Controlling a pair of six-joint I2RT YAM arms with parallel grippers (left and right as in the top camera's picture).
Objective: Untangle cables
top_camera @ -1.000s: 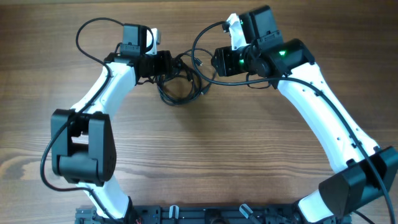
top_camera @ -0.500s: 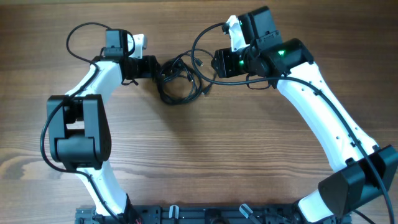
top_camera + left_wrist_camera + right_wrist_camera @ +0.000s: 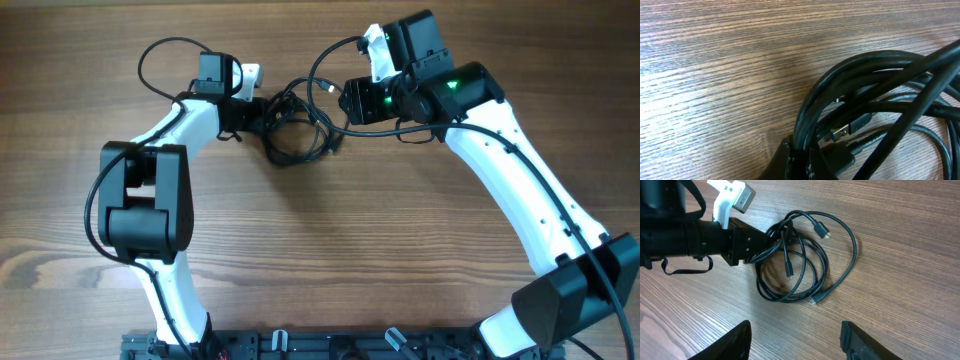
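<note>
Left gripper [image 3: 264,112] rightward (cables [image 3: 870,60] in grip)

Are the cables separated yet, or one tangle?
Tangled. The black cables lie in one overlapping coil with loops crossing each other and connector ends poking out. The left tool is clamped on the bundle's edge.

Thin black cables [image 3: 297,130] lie in one tangled, overlapping coil at far centre, plug ends [image 3: 822,232] sticking loose.
</note>
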